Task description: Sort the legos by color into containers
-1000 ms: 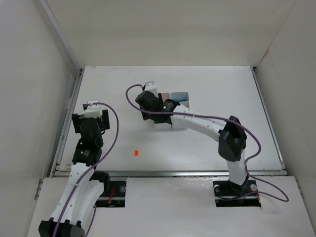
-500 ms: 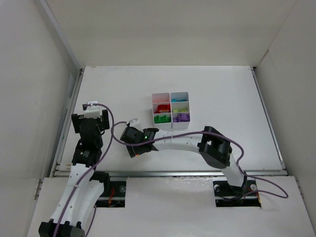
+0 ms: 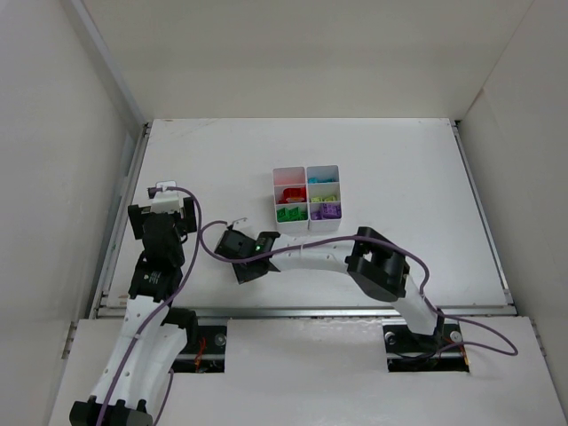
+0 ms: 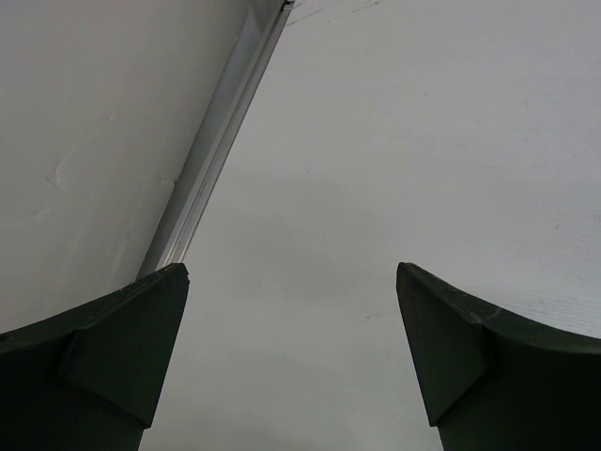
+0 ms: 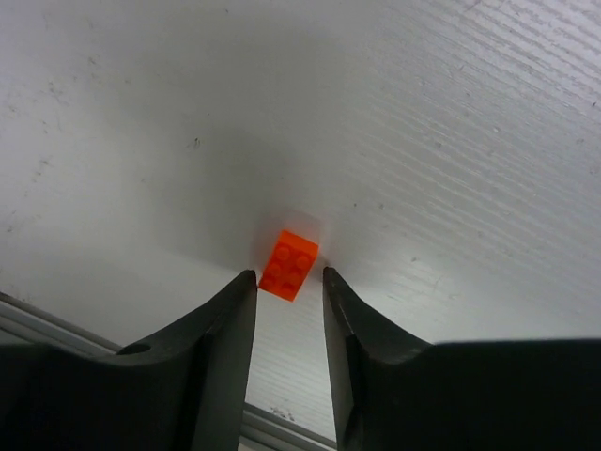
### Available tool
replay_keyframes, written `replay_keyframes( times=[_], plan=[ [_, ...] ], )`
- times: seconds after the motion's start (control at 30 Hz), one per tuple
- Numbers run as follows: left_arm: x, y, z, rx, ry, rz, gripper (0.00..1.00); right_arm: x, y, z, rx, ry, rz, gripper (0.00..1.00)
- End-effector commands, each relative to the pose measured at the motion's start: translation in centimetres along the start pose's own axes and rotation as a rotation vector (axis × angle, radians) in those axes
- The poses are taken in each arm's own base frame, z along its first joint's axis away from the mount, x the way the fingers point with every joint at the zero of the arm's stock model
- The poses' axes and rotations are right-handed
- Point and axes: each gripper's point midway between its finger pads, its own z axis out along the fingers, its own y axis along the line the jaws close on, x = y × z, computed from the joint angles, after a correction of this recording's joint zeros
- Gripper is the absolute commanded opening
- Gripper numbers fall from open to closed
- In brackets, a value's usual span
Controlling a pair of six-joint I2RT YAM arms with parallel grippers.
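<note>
**Right gripper straddles the orange brick at the near edge of the worktop**

The right arm [image 3: 355, 253] is stretched low and long across the front of the worktop [image 3: 408, 169]. Its elbow is bent near its own base and its forearm runs off to the left, almost level with the surface. The right gripper [image 5: 286, 274] is down at the surface with its fingers pointing at it. From above it covers the spot completely, so only the wrist camera shows what lies under it.

There, a small orange brick [image 5: 288, 264] lies studs-up and turned slightly askew on the bare white surface. Its near half sits between the two fingertips and its far half pokes out past them. The jaws are drawn in narrow on either side of it, very close to its edges. I cannot tell whether the pads are actually pressing on it or are only just beside it. The metal rail [image 5: 28, 315] at the front edge runs just behind the fingers.

The left arm [image 3: 155, 266] stands folded upright on its own side, well apart from all this. The left gripper [image 4: 291, 268] is spread wide with nothing between its fingers, looking over bare surface beside the side rail.

The white tray [image 3: 306, 197] sits farther back, mid-worktop, well apart from the orange brick, with red, green, yellow-green, cyan and purple legos [image 3: 289, 213] in its compartments.
</note>
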Motion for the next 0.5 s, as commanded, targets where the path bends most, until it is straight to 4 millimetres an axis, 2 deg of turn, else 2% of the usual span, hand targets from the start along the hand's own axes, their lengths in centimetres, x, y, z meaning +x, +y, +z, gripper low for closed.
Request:
replay_keyframes(
  times=[0.0, 0.1, 0.17, 0.33, 0.47],
  plan=[
    [-1.0, 0.0, 0.0, 0.005, -0.043, -0.028, 0.91, -0.5, 1.5, 1.1, -0.037, 0.001, 0.013, 0.39],
    [-1.0, 0.0, 0.0, 0.005, -0.043, -0.028, 0.91, -0.1, 1.1, 1.5, -0.017, 0.008, 0.009, 0.32],
    [-1.0, 0.0, 0.0, 0.005, -0.043, -0.028, 0.91, -0.1, 0.7, 1.5, -0.002, 0.008, 0.006, 0.21],
    [-1.0, 0.0, 0.0, 0.005, -0.043, -0.028, 0.91, -1.4, 0.1, 0.6, 0.028, -0.049, 0.012, 0.01],
    [-1.0, 0.1, 0.0, -0.004, -0.042, -0.028, 0.91, -3.3, -0.5, -1.0, 0.063, -0.118, -0.003, 0.0]
  ],
)
